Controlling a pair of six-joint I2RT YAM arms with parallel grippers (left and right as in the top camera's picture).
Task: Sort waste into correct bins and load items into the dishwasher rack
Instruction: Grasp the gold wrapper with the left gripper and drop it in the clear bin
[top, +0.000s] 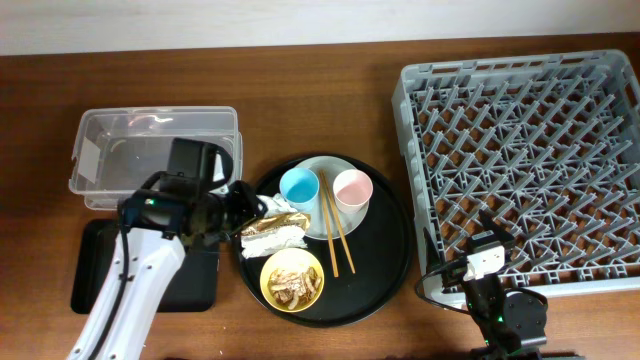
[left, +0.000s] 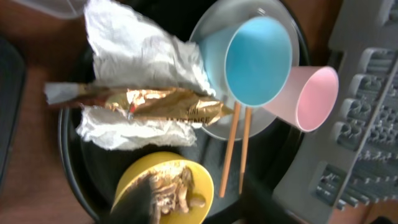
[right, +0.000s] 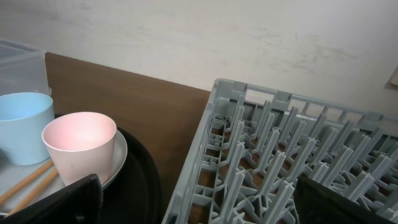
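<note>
Brown table (top: 300, 60); left gripper (top: 250, 208) jaws obscured near wrappers (top: 272, 232).

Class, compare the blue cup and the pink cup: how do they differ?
The blue cup is light blue, the pink cup pale pink. The blue cup stands nearer the clear tub, the pink cup nearer the rack. Both stand upright and empty on the plate.

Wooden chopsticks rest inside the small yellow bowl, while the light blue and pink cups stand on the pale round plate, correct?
No: overhead shows the wooden chopsticks beside the small yellow bowl, lying from the pale round plate onto the round black tray. The rest holds.
</note>
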